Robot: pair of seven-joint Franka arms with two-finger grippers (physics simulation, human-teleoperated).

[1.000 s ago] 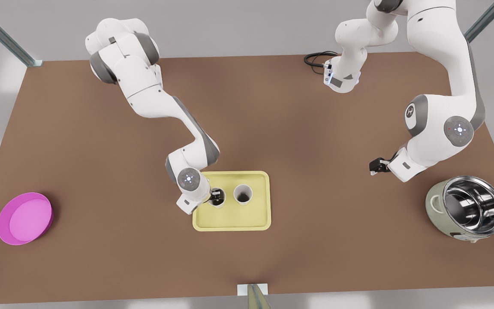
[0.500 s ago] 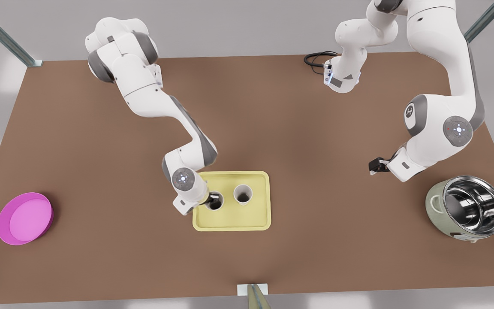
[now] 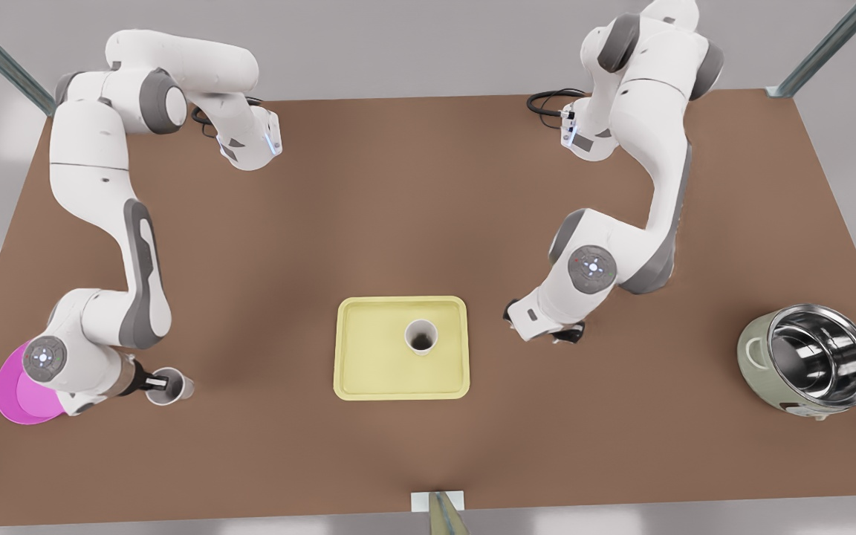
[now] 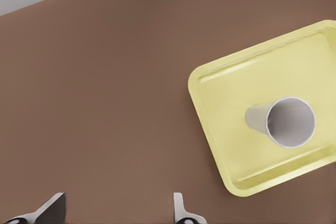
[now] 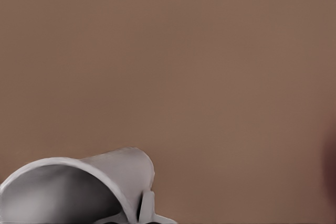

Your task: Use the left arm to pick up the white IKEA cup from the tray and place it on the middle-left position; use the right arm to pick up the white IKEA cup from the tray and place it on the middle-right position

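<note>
The pale yellow tray (image 3: 368, 371) lies at the table's middle with one white cup (image 3: 421, 336) upright in it. In the left wrist view the same tray (image 4: 220, 93) and cup (image 4: 286, 121) lie ahead. My left gripper (image 3: 565, 336) hangs open and empty (image 4: 116, 213) just off the tray's edge on the front view's right. My right gripper (image 3: 160, 384) is at the front view's left, shut on the wall of a second white cup (image 3: 173, 388) beside the magenta plate. That cup (image 5: 79, 192) shows tilted over bare brown tabletop, a finger (image 5: 147, 206) against its side.
A round magenta plate (image 3: 15, 405) sits at the front view's far left, partly under my right arm's wrist. A steel-lined pot (image 3: 811, 360) stands at the far right. A black cable (image 3: 547, 100) lies at the table's back edge.
My right gripper carried one cup off the tray, far toward the front view's left near the magenta plate. My left arm swung in from the pot side to the tray's edge.
</note>
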